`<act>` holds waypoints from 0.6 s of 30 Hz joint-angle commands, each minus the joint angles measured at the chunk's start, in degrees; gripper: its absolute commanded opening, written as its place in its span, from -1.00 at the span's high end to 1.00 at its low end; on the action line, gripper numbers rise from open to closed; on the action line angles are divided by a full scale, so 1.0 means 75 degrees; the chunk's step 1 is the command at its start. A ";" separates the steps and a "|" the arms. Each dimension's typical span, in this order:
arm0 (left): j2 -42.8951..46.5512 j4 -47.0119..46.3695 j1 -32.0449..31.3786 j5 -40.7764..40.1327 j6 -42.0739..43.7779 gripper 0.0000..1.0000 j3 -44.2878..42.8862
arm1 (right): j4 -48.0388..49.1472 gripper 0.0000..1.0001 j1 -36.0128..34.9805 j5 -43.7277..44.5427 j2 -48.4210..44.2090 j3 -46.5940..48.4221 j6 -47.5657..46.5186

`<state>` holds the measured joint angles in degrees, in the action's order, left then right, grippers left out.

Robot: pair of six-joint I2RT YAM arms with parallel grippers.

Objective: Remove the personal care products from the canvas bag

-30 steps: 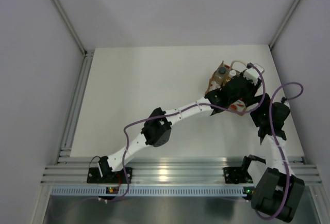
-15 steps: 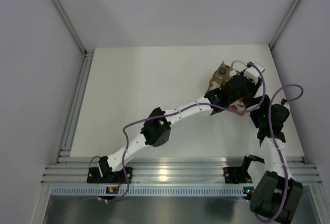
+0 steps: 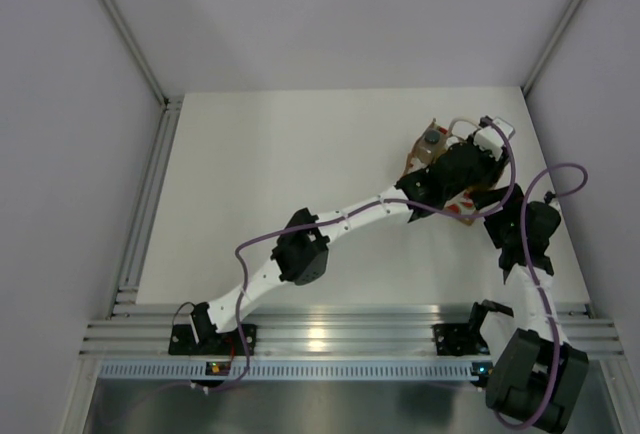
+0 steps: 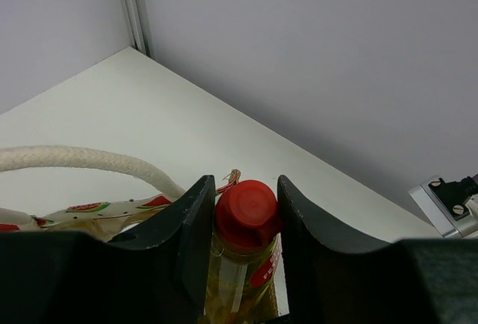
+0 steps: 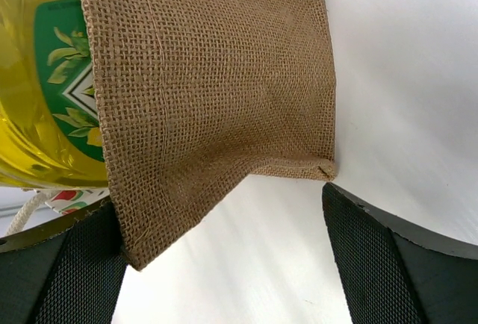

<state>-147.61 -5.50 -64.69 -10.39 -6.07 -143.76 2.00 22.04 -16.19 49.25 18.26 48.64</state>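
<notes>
One yellow, red-capped bottle [image 4: 240, 275] is pinched by the left end effector [image 4: 245, 189]; the right end effector [image 5: 224, 257] is spread beside one burlap bag [image 5: 216, 78].

Your left arm [image 3: 340, 222] and right arm [image 3: 527, 234] meet over the canvas bag [image 3: 418, 159], far right on the surface [image 3: 280, 154]; a grey-capped bottle [image 3: 432, 139] shows at its left end

**Table top and what lies on it**

The table [image 3: 290, 174] has a white, matt top with walls on three sides. A near rail [image 3: 330, 336] of aluminium borders its front edge, and a left rail [image 3: 145, 204] borders its left edge. A bag [image 3: 418, 159] sits on the far right part, near the back corner. It has burlap and white-and-red patterned sides and is mostly hidden by the arms.
</notes>
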 commanded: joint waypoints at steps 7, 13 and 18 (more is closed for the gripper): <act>0.1740 -0.2372 -0.0246 0.0202 -0.0141 1.00 -0.0519 | -0.0337 -0.99 0.0190 0.0330 0.0101 0.0073 -0.0169; 0.1904 -0.2302 -0.0199 0.0226 -0.0129 1.00 -0.0613 | -0.0337 -0.99 0.0202 0.0424 0.0147 0.0050 -0.0251; 0.2080 -0.2279 -0.0153 0.0179 -0.0105 1.00 -0.0624 | -0.0349 -0.99 0.0213 0.0459 0.0183 0.0096 -0.0286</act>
<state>-143.31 -6.44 -64.77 -10.52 -6.04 -143.76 2.00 22.15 -16.12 49.54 18.41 48.53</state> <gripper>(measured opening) 0.416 0.994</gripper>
